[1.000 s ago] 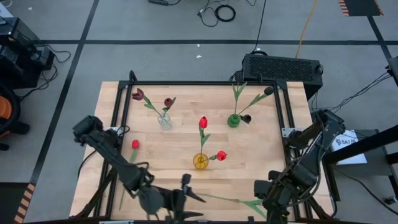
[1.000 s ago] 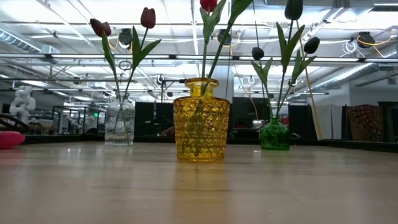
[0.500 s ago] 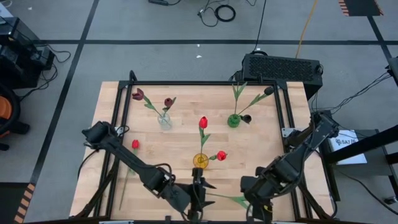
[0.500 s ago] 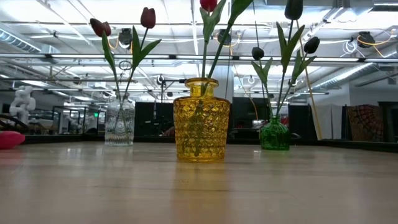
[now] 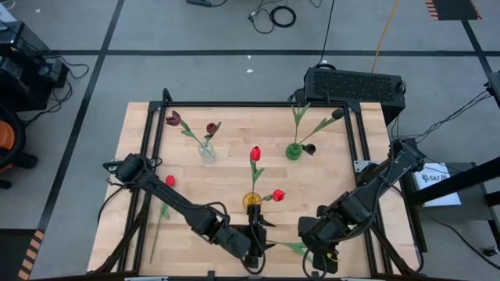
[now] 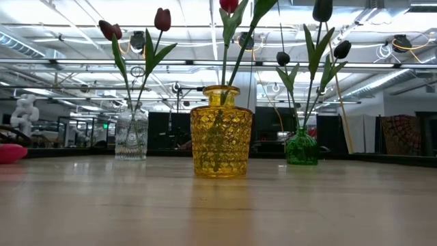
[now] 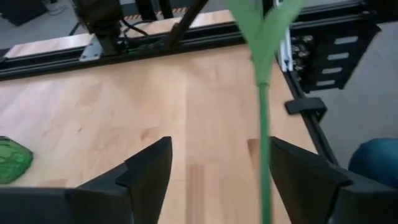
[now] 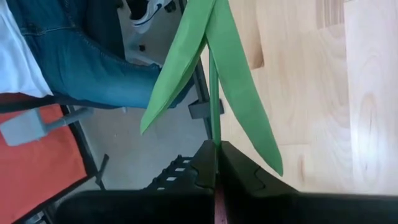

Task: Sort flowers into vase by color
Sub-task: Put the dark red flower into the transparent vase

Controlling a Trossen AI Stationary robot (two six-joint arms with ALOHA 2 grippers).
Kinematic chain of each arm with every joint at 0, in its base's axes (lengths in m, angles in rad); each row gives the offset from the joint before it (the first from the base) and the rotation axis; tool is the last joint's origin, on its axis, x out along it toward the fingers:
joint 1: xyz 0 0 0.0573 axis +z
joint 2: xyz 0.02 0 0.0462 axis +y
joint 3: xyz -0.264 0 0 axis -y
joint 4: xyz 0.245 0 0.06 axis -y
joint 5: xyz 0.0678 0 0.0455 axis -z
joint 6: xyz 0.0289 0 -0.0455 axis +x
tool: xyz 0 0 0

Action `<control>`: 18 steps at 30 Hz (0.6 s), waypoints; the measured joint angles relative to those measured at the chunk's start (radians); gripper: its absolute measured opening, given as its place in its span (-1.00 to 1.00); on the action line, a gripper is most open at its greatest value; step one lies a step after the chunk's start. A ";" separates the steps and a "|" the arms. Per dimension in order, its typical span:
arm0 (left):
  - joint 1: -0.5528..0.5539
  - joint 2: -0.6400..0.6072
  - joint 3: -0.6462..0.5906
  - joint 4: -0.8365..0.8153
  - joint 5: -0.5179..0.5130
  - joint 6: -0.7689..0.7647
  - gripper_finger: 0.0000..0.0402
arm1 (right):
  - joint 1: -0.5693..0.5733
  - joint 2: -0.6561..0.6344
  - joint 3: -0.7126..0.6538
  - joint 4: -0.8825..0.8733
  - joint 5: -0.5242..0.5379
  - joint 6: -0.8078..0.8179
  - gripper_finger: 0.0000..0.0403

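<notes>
Thin green-stemmed flower (image 8: 214,93) with two long leaves near the worktop's (image 5: 328,187) front edge, right gripper (image 8: 217,163) clamped on its stem, left gripper (image 7: 214,165) spread wide around it

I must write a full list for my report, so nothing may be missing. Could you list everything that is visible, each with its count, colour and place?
table: one, light wood, under everything
clear vase: one, far left, holds two maroon flowers
green vase: one, far right, holds three near-black flowers
yellow vase: one, middle, holds two red flowers
loose red flower: one, lying on the table's left side
held flower: one, green stem and leaves, head hidden, near edge
black box: one, behind the far edge
person: one, blue jeans, beside the table
left gripper: open, fingers either side of the held stem
right gripper: shut on the stem
</notes>
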 joint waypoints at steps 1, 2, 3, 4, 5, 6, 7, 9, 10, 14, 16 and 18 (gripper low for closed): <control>0.003 0.000 0.000 0.004 0.000 0.001 0.27 | 0.000 0.000 0.000 0.000 0.000 0.000 -1.00; 0.003 0.000 0.000 0.010 0.003 0.004 0.24 | 0.000 0.000 0.000 0.000 0.000 0.000 -1.00; 0.002 0.000 0.000 0.020 0.011 0.005 0.20 | 0.000 0.000 0.000 0.000 0.000 0.000 -1.00; 0.002 0.000 0.000 0.030 0.020 0.006 0.17 | 0.000 0.000 0.000 0.000 0.001 0.000 -1.00; 0.003 0.000 0.000 0.040 0.029 0.006 0.12 | 0.000 0.000 0.000 0.000 0.002 0.000 -1.00; 0.003 0.000 0.000 0.046 0.037 0.006 0.08 | 0.000 0.000 0.000 0.000 0.002 0.000 -1.00; 0.003 0.000 0.000 0.046 0.038 0.007 0.04 | 0.000 0.000 0.000 0.000 0.003 0.000 -1.00; 0.004 0.000 0.000 0.043 0.039 0.007 -0.06 | 0.000 0.000 0.000 0.000 0.004 0.000 -1.00; 0.005 0.000 0.000 0.043 0.039 0.007 -0.10 | 0.000 0.000 0.000 0.000 0.005 0.000 -1.00; 0.014 0.000 0.000 0.041 0.071 0.005 -0.25 | 0.000 0.000 0.000 0.000 0.010 0.000 -1.00; 0.020 0.000 0.000 0.040 0.096 0.004 -0.32 | -0.004 0.000 0.000 0.000 0.010 0.000 -1.00; 0.025 0.000 0.000 0.044 0.106 0.004 -0.42 | -0.005 0.000 0.000 0.000 0.014 0.000 -1.00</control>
